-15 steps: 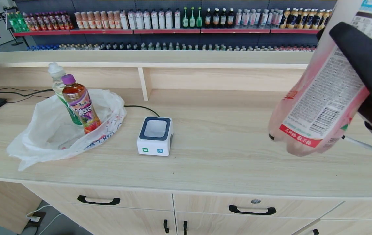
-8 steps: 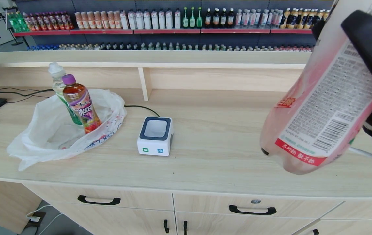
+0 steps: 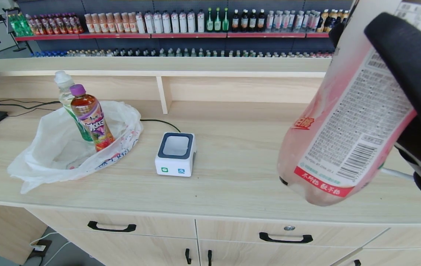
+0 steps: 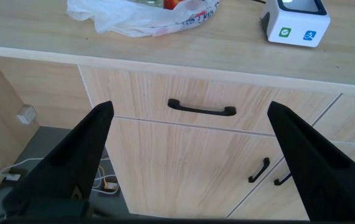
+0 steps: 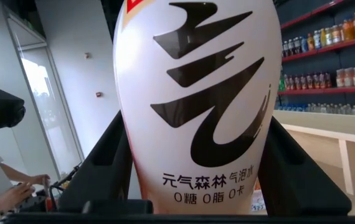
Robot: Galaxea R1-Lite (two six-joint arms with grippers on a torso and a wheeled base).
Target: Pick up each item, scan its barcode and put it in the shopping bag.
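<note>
My R claw (image 5: 196, 121) clamped on pink bottle (image 3: 343, 129), in air over table (image 3: 240, 177) right side, btl top cut off | my L claw (image 4: 190, 118) apart, below table edge, by drawer (image 4: 152, 93)

The pink bottle (image 3: 343, 122) is cut off at the head view's top edge, fingers (image 3: 410, 66) covering its side.

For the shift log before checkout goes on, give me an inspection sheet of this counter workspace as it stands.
Surface: wooden counter, drawers beneath.
Job's things: pink bottle held tilted in the air, barcode showing; scanner on counter; shopping bag holding purple-capped bottle and white-capped bottle.
Clutter: nothing seen.
Grippers: right gripper shut on pink bottle; left gripper with jaws open, facing drawers.
Cables: black cable behind scanner; thin cables far left.
Surroundings: shelves of drinks.
</note>
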